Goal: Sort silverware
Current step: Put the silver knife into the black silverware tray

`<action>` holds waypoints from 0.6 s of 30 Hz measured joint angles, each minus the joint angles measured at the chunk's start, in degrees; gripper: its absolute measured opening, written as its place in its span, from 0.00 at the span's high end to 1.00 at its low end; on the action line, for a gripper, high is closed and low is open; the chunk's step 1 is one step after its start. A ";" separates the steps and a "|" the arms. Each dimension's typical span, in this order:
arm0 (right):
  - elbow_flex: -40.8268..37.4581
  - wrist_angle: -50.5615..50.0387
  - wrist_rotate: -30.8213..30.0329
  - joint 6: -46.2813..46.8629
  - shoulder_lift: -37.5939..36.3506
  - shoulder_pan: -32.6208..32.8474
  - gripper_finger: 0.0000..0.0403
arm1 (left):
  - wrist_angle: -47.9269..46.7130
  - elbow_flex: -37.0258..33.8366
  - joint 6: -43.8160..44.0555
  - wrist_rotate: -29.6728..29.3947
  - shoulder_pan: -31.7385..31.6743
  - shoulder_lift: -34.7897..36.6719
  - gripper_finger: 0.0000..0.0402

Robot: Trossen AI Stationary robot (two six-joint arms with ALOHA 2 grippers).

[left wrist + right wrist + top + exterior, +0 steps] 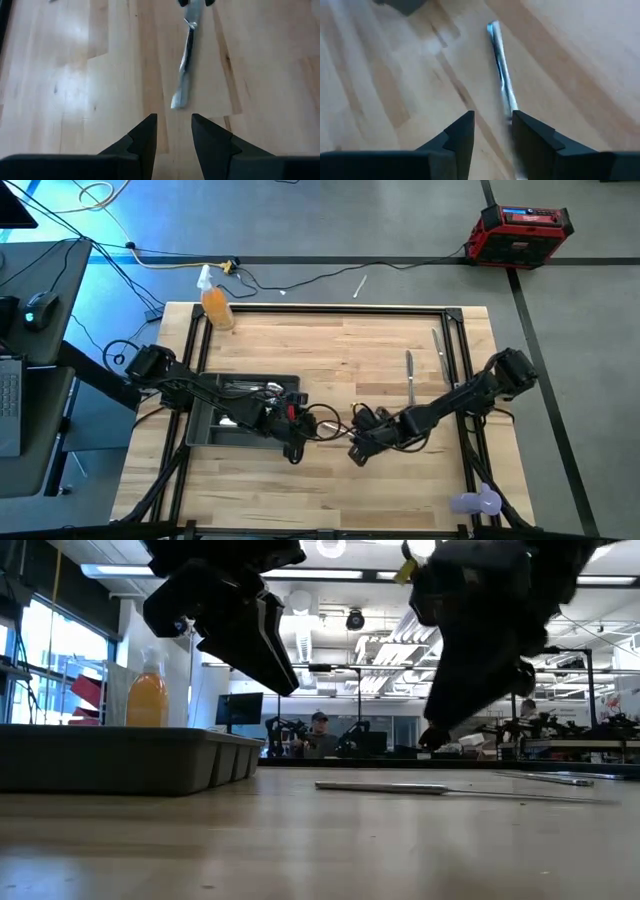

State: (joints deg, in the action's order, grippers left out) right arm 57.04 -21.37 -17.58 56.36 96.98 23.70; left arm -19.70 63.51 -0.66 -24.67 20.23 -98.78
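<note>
Near right edge: a small purple object sits on the table, well apart from both arms.
Left gripper: low over the board just right of the tray's near right corner. Its fingers stand apart with only bare wood in the gap; it holds nothing.
Right gripper: near the table's middle, just right of the left gripper and facing it. Its fingers are apart.
Loose piece: one slim piece of silverware lies on the wood between the two grippers. One end points at the left gripper and stops short of it. The other end runs into the right gripper's gap along the inner edge of one finger, with wood showing in the rest of the gap. Whether it is a spoon, fork or knife cannot be told.
Grey tray: left half of the table, under the left arm. Sorted silverware lies in its far compartment.
Two unsorted pieces: a long one and a thinner one lie on the right half, farther back, apart from each other.
Orange bottle: upright at the far left corner.
</note>
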 joint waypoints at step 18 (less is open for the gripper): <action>-5.85 11.37 5.18 6.10 -0.04 4.84 0.64 | 12.43 4.96 -10.23 18.70 1.47 -14.88 0.93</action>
State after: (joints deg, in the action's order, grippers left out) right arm 51.19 -10.00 -12.41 62.46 96.95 28.54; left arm -7.27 68.47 -10.89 -5.97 21.69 -113.66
